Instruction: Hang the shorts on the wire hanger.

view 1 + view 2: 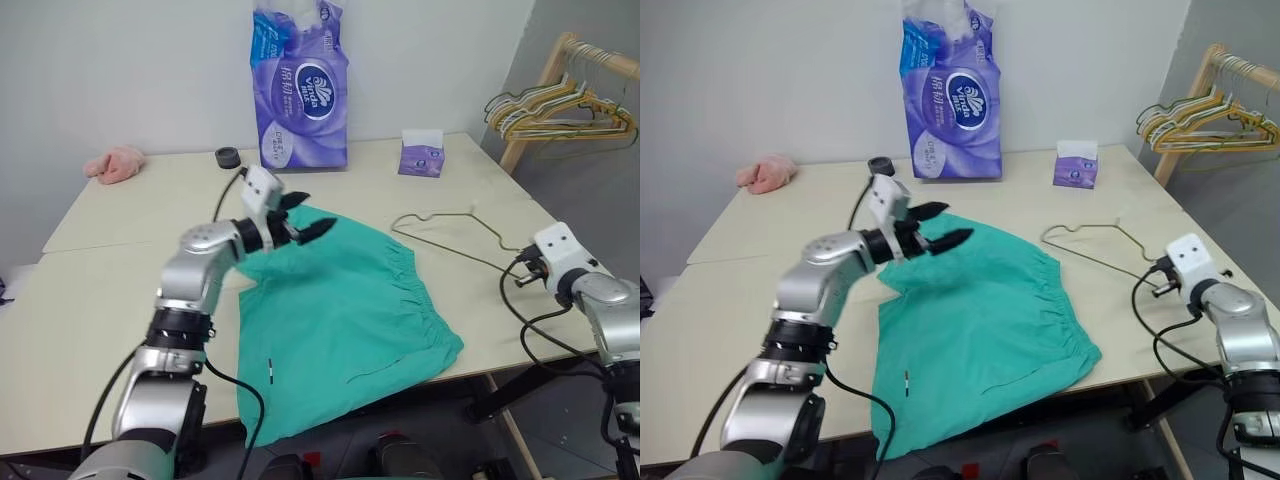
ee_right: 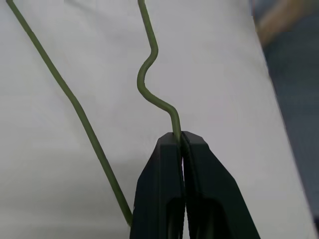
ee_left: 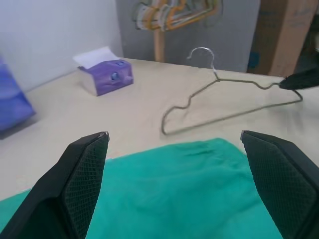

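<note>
I have the right gripper (image 2: 178,137) with its jaws pressed together on the wire hanger (image 1: 450,232), pinching the thin wire at its corner near the right edge of the head view. The hanger lies right of centre on the surface (image 1: 120,290), hook pointing toward the small purple tissue box (image 1: 421,156), just beside the shorts (image 1: 340,320). Those are spread flat in the middle of the frame, waistband toward the hanger, one leg hanging over the near edge. My left gripper (image 1: 302,222) hovers above the upper left corner of the shorts, jaws spread wide and holding nothing. I judge the hanger pickup done and the handover next: I need to bring the hanger across over the shorts, then take its other end with the left jaws.
</note>
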Robot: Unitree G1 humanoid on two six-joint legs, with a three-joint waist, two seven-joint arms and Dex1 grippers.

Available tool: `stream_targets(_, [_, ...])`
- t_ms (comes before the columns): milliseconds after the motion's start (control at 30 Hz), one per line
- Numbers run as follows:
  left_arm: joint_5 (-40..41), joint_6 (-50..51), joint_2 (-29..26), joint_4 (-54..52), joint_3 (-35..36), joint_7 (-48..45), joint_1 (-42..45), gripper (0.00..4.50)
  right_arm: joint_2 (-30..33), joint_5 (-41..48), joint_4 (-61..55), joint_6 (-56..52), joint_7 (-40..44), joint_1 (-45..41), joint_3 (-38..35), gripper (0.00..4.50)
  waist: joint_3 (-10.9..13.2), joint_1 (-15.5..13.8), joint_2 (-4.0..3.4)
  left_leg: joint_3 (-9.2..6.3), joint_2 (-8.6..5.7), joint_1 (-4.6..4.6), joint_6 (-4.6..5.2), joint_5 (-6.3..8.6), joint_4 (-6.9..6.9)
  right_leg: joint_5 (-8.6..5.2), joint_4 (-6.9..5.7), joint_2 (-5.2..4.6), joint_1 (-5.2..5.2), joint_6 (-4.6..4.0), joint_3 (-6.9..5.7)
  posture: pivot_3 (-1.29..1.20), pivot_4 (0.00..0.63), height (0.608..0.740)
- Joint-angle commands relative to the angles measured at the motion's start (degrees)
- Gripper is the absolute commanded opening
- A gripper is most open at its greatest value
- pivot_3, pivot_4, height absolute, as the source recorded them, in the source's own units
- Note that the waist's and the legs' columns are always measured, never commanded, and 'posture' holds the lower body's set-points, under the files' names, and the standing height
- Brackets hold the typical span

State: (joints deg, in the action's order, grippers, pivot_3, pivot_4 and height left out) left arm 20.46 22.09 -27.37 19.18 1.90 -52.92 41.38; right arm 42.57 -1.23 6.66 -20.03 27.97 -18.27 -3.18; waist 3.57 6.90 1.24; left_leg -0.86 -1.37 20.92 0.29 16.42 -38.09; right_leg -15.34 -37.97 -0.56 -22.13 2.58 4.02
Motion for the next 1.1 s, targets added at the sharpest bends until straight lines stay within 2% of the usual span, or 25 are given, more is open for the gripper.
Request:
stream_targets(33, [1.5, 0.1, -3.4, 3.8, 0.8, -7.2, 2.3, 4.50, 0.4, -2.8, -7.7, 5.9, -0.3, 1.3, 1.3, 0.05, 0.0, -0.1, 0.01, 0.00, 0.00, 0.01, 0.00, 0.00, 0.00, 0.00, 0.01, 0.00, -0.01, 0.00, 0.00, -0.14, 0.048, 0.740])
stream_targets(167, [-1.6, -2.2, -7.1, 10.6, -1.2, -12.8, 5.0, 4.50, 0.1, -4.1, -13.3, 12.1, 1.3, 2.4, 3.7, 0.05, 0.2, -0.4, 0.08, 0.02, -0.06, 0.04, -0.01, 0.00, -0.03, 0.16, 0.04, -0.08, -0.03, -0.28, 0.00, -0.14, 0.049, 0.740])
stream_targets(333, [-4.5, -4.3, -7.5, 14.5, -3.4, -16.2, 5.9, 4.50, -0.1, -4.7, -16.5, 17.0, 3.3, 2.6, 5.2, 0.05, 0.2, -0.8, 0.09, -0.01, -0.07, 0.08, -0.01, 0.00, -0.03, 0.16, 0.09, -0.11, -0.03, -0.28, -0.05, -0.14, 0.048, 0.740])
stream_targets(700, [-5.6, 1.9, -9.4, 8.0, -9.9, -27.0, 0.6, 4.50, -1.2, -7.2, -20.2, 24.9, 5.4, 0.9, 8.3, 0.05, 0.3, -0.3, 0.09, 0.00, -0.06, 0.07, 0.00, 0.00, -0.03, 0.15, -0.01, -0.10, -0.08, -0.31, -0.02, -0.15, 0.048, 0.740])
stream_targets(1000, [-5.6, 5.1, -10.7, 3.3, -12.0, -30.5, -2.6, 4.50, -1.7, -7.4, -20.8, 26.4, 6.7, 0.1, 8.3, 0.05, 0.4, -0.4, 0.10, -0.01, -0.05, 0.07, 0.00, 0.00, -0.04, 0.14, -0.01, -0.09, -0.07, -0.33, -0.03, -0.15, 0.052, 0.740])
stream_targets(1100, [-5.1, 5.6, -10.3, 3.8, -11.6, -30.2, -2.3, 3.92, -1.7, -7.1, -21.3, 26.4, 7.2, 0.3, 8.1, 0.00, 0.4, -0.4, 0.10, -0.01, -0.05, 0.07, 0.00, 0.00, -0.05, 0.14, -0.02, -0.09, -0.07, -0.34, -0.03, -0.15, 0.056, 0.740])
